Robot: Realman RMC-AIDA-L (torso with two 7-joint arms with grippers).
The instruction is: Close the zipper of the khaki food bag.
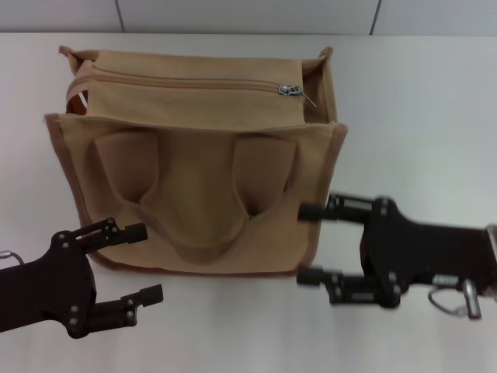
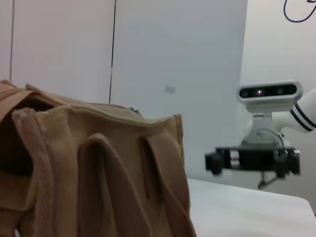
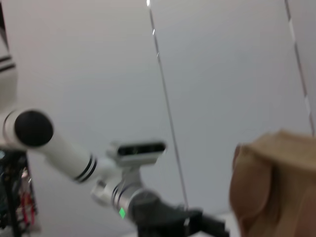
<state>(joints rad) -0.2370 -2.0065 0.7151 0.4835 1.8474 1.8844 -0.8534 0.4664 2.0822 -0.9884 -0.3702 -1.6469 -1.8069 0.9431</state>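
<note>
I have the khaki canvas food bag (image 1: 194,171) standing on the white counter (image 1: 419,101), its two handles flopped toward me over the front panel. The zipper track runs left to right along the top, on the far side of the bag from both arms. Its small metal slider (image 1: 290,90) sits near the bag's right end, with teeth meshed along most of the track to its left; whether the short stretch past the slider is shut, I cannot tell. My right hand (image 1: 311,242) hovers spread apart, gripping nothing, just off the bag's near right corner, so it is the nearer one to the slider. My left hand (image 1: 140,263) is likewise released, near the bag's near left corner.
</note>
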